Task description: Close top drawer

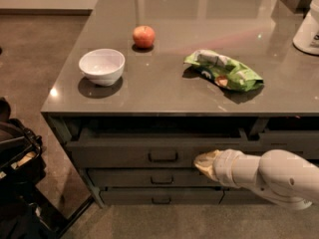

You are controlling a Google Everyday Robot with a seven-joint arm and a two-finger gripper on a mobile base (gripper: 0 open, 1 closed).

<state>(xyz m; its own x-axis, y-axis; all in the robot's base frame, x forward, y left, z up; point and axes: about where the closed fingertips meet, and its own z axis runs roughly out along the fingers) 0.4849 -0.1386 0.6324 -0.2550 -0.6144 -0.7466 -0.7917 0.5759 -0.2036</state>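
Note:
The top drawer (124, 151) is a wide dark grey drawer just under the countertop, pulled out a little, with a dark gap above its rim. Its small loop handle (163, 156) sits at the centre of the flat front. My gripper (202, 162) comes in from the right on a white arm, and its yellowish tip is against the drawer front, just right of the handle.
On the grey countertop (164, 88) are a white bowl (101, 66), a red apple (143, 36), a green snack bag (224, 70) and a white container (308, 29) at the right edge. Two lower drawers (159, 179) sit below. Dark equipment (17, 158) stands at the left.

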